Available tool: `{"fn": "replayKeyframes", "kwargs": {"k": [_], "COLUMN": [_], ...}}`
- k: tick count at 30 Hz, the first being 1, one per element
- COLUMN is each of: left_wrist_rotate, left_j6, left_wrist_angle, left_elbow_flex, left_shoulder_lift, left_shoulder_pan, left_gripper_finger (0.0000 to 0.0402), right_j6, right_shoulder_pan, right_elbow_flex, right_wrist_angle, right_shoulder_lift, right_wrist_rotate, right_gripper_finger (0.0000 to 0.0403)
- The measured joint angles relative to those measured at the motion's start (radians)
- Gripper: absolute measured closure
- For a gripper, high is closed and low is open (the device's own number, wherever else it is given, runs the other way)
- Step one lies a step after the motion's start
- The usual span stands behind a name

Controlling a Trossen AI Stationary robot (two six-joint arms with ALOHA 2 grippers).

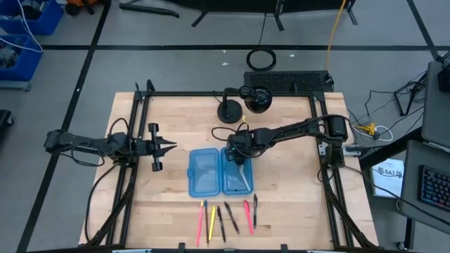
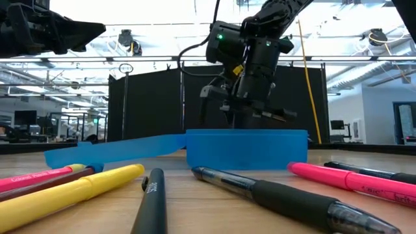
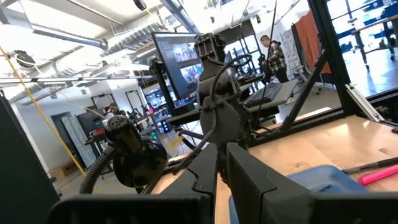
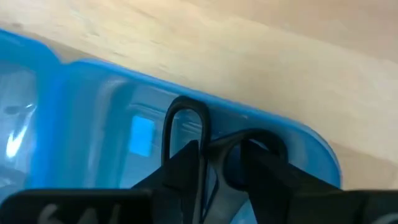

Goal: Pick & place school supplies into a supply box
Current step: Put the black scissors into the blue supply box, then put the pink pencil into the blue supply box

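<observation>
We look down on a pale wooden table [image 1: 176,204] framed by black rails, with a grey floor and blue bins around it; from table height a wide hall with ceiling lights and dark screens opens behind. The supply box [image 1: 219,171], translucent blue, lies open near the table's middle, its two halves flat side by side. Between the box and the table's near edge lies a row of pens: a pink pen [image 1: 200,223], a yellow pen [image 1: 211,223], several black pens [image 1: 230,218] and another pink one [image 1: 247,212].

The right tool [image 1: 238,152] hangs over the far end of the box's right half. In the right wrist view its fingers [image 4: 186,165] stand parted around the black handles of the scissors [image 4: 205,146], whose loops rise just above the blue rim; we cannot see whether the blades touch the box floor. In the low view the same tool [image 2: 250,110] stands just above the blue wall.

The left tool [image 1: 167,147] waits left of the box, well apart from it, with nothing between its fingers; they are nearly closed.
</observation>
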Motion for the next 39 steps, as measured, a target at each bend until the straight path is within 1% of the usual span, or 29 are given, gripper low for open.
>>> {"fn": "replayKeyframes", "kwargs": {"k": [3, 7, 11, 14, 17, 19, 21, 23, 25, 28, 30, 32, 35, 39], "left_wrist_rotate": [0.002, 0.004, 0.004, 0.004, 0.004, 0.003, 0.004, 0.003, 0.003, -0.001, -0.005, -0.007, -0.022, -0.113], "left_j6": [-0.011, -0.020, -0.020, -0.020, -0.021, -0.023, -0.021, -0.009, 0.014, 0.025, 0.026, 0.034, 0.042, 0.039], "left_wrist_angle": [0.000, 0.000, -0.001, -0.004, -0.007, -0.013, -0.030, -0.040, -0.055, -0.069, -0.092, -0.111, -0.098, -0.085], "left_elbow_flex": [0.000, 0.000, 0.000, 0.000, 0.000, 0.000, 0.000, 0.000, 0.000, 0.000, 0.000, 0.000, 0.000, 0.000], "left_shoulder_lift": [0.000, 0.000, 0.000, 0.000, 0.000, 0.000, 0.000, 0.000, 0.000, 0.000, 0.000, 0.000, 0.000, 0.000], "left_shoulder_pan": [0.000, 0.000, 0.000, 0.000, 0.000, 0.000, 0.000, 0.000, 0.000, 0.000, 0.000, 0.000, 0.000, 0.000], "left_gripper_finger": [0.0360, 0.0360, 0.0360, 0.0360, 0.0360, 0.0360, 0.0360, 0.0360, 0.0360, 0.0360, 0.0360, 0.0360, 0.0360, 0.0360], "right_j6": [-0.040, -0.051, -0.073, -0.116, -0.217, -0.324, -0.422, -0.508, -0.608, -0.706, -0.766, -0.816, -0.861, -0.888], "right_shoulder_pan": [0.000, 0.000, 0.000, 0.000, 0.004, 0.023, 0.063, 0.110, 0.156, 0.220, 0.254, 0.277, 0.299, 0.304], "right_elbow_flex": [0.000, 0.000, 0.000, 0.000, 0.000, 0.000, 0.000, -0.006, -0.029, -0.099, -0.174, -0.258, -0.402, -0.595], "right_wrist_angle": [0.014, 0.008, 0.012, 0.010, 0.008, 0.008, 0.016, 0.034, 0.065, 0.125, 0.201, 0.294, 0.411, 0.604], "right_shoulder_lift": [-0.018, -0.039, -0.058, -0.090, -0.158, -0.224, -0.291, -0.355, -0.420, -0.506, -0.564, -0.619, -0.685, -0.739], "right_wrist_rotate": [0.000, -0.002, -0.002, -0.004, 0.001, 0.041, 0.129, 0.219, 0.274, 0.389, 0.446, 0.441, 0.442, 0.444], "right_gripper_finger": [0.0279, 0.0269, 0.0267, 0.0268, 0.0268, 0.0271, 0.0279, 0.0295, 0.0321, 0.0376, 0.0395, 0.0394, 0.0398, 0.0401]}}
